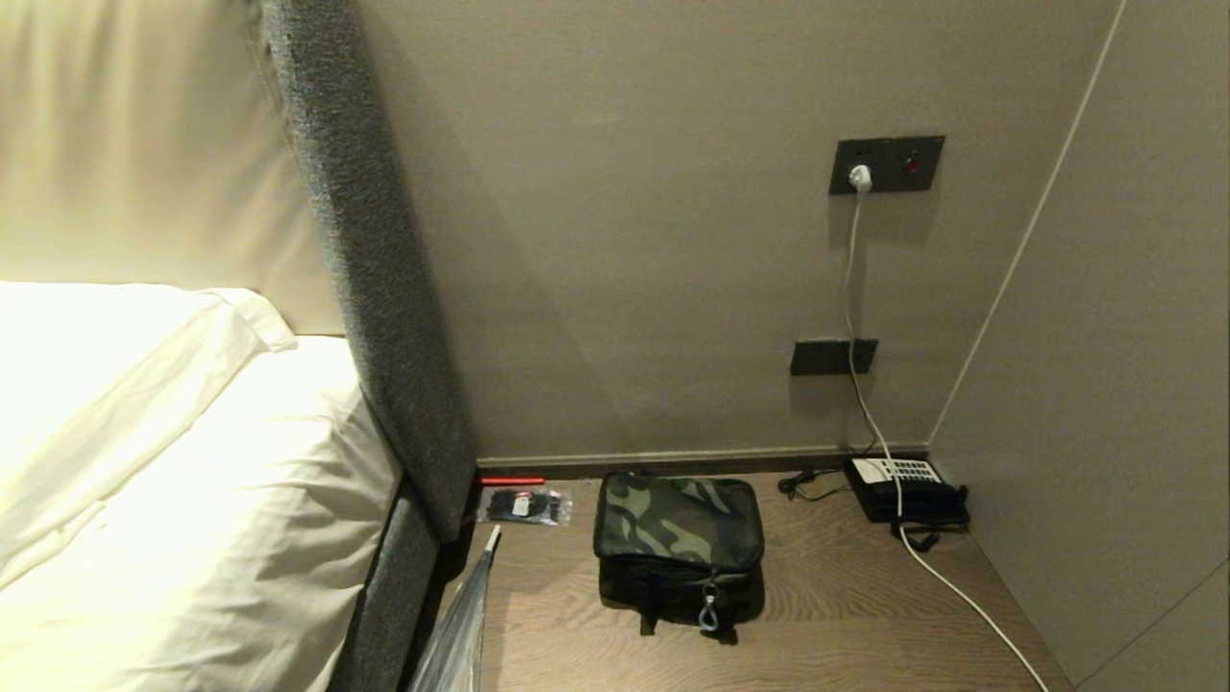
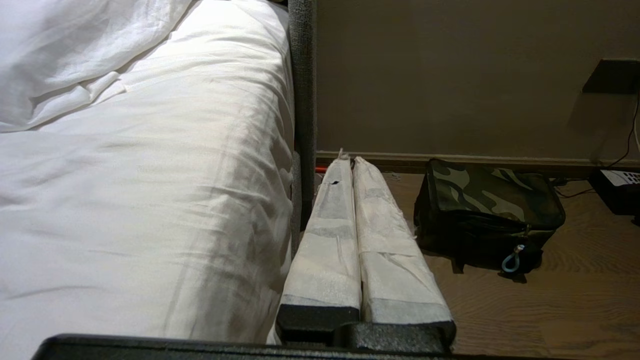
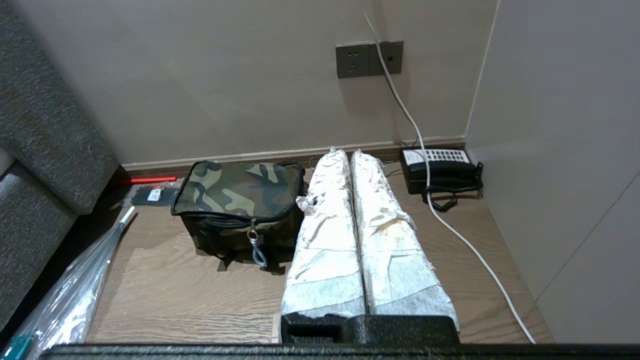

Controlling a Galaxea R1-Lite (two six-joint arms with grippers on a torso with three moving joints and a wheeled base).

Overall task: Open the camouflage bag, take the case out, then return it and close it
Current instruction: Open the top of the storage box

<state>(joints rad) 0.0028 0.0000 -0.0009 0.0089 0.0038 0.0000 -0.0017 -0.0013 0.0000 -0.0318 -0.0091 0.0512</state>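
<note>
camouflage bag (image 1: 678,548) zipped on floor; left gripper (image 2: 348,161) and right gripper (image 3: 343,154) closed, empty

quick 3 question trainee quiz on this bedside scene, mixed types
1. True or false: the boxy camouflage fabric bag is zipped shut.
2. The black telephone with white keypad sits on which side of the bag, as the robot sees it? A) left B) right
3. Fill in: the white cable plugs into the dark wall ___.

Key: 1 true; 2 B; 3 socket. Both the left gripper and right gripper have shut jaws, away from the bag.
</note>
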